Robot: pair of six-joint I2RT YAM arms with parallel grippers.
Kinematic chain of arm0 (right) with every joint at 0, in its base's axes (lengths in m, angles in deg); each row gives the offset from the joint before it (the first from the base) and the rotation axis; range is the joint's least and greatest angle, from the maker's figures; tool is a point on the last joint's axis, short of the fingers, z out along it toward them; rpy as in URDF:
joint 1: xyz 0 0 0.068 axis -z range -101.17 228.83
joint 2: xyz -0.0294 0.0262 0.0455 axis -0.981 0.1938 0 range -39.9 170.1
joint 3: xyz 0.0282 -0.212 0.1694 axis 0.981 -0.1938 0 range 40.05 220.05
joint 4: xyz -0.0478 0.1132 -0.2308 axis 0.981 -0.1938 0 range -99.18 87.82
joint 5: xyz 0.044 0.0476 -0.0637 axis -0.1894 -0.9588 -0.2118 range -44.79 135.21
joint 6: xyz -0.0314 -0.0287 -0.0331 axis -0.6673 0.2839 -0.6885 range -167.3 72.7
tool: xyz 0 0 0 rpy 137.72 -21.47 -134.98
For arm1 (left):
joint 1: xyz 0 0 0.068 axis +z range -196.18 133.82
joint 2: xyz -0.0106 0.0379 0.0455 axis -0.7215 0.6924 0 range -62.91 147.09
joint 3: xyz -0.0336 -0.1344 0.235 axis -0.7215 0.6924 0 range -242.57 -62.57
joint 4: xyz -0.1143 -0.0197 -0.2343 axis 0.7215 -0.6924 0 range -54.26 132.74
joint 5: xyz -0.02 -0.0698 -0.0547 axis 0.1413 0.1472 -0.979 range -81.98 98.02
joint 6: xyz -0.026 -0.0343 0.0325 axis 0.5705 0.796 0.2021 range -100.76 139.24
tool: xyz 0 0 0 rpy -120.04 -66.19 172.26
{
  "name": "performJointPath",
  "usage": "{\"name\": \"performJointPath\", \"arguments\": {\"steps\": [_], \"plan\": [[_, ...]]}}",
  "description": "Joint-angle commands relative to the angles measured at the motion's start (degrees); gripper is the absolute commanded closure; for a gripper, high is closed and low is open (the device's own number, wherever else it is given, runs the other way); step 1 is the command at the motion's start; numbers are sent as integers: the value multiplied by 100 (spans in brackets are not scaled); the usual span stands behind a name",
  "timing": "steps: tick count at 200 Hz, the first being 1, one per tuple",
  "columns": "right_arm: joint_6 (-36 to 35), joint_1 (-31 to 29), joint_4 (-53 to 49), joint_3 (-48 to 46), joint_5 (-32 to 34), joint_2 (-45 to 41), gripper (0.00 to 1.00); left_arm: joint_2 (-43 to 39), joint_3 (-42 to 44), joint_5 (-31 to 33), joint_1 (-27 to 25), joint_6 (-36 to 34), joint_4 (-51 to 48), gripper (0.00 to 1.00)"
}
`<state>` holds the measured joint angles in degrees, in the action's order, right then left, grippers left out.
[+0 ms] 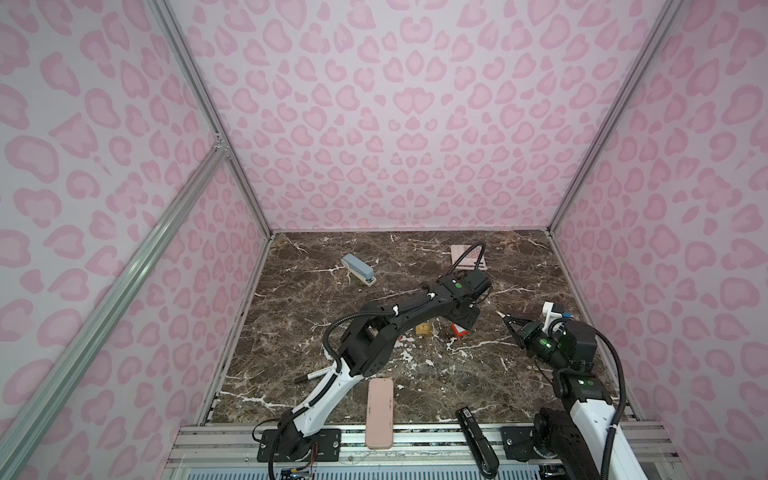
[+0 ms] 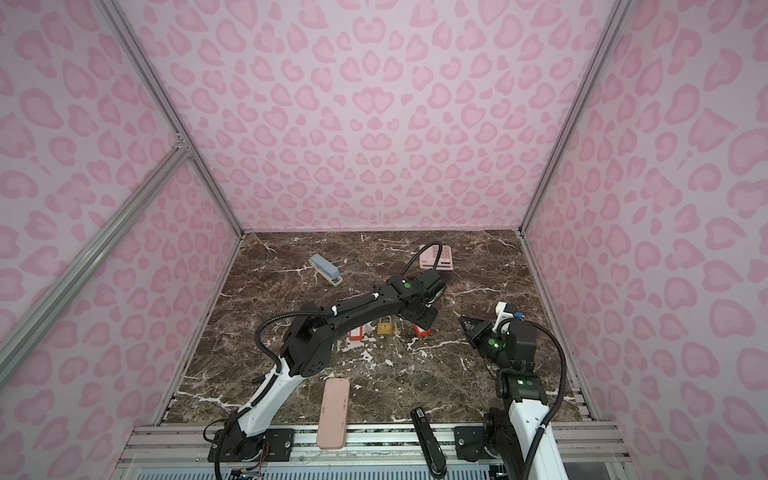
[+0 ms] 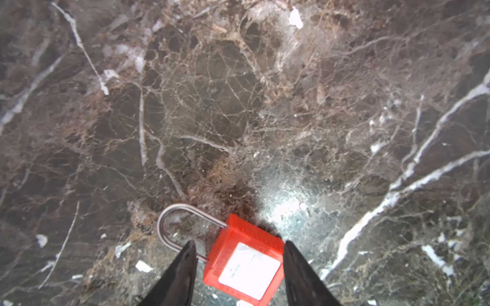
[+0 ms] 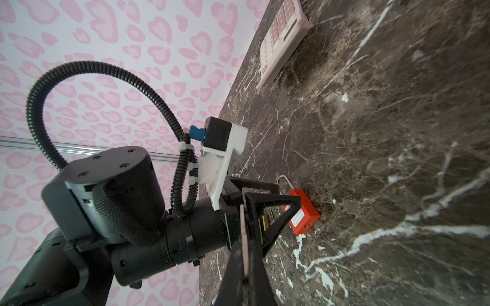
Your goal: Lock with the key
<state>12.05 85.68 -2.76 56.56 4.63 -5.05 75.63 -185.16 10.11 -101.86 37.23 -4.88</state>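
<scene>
Marble tabletop (image 3: 238,106), red padlock (image 3: 246,265) between parted left fingers (image 3: 183,273).

Brown marble tabletop (image 1: 415,374). Centre: brass padlock (image 2: 385,327), red padlock (image 2: 422,330) at its 3, second red padlock (image 2: 356,333) at its 9. Grey stapler (image 1: 358,270) 11 o'clock, pink calculator (image 1: 467,255) 1 o'clock. Front edge: pink case (image 1: 379,413) 6, black device (image 1: 476,436) 5.

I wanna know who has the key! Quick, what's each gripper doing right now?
Left gripper: open, jaws either side of the red padlock, not gripping it.
Right gripper: closed, holding the key.
</scene>
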Motion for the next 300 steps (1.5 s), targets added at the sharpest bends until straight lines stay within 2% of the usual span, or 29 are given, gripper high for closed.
{"name": "performJointPath", "arguments": {"steps": [1, 68, 182, 212, 234, 300], "plan": [[-19, 0, 48, 22, -31, -9, 100, 49, -94, 129, -1, 60, 60, 44], [-3, 0, 64, 14, -38, 12, 100, 346, -394, 263, -92, -130, -202, 37], [-29, 34, 49, -17, -12, 29, 100, 257, -319, 793, -189, -423, -519, 37], [-34, 35, 49, -12, -19, 24, 100, 235, -283, 717, -189, -403, -504, 39], [-21, 35, 40, -17, -20, 17, 100, 209, -259, 701, -189, -385, -501, 46], [-20, 35, 49, -35, -12, 4, 100, 97, -221, 677, -189, -350, -507, 44]]}}
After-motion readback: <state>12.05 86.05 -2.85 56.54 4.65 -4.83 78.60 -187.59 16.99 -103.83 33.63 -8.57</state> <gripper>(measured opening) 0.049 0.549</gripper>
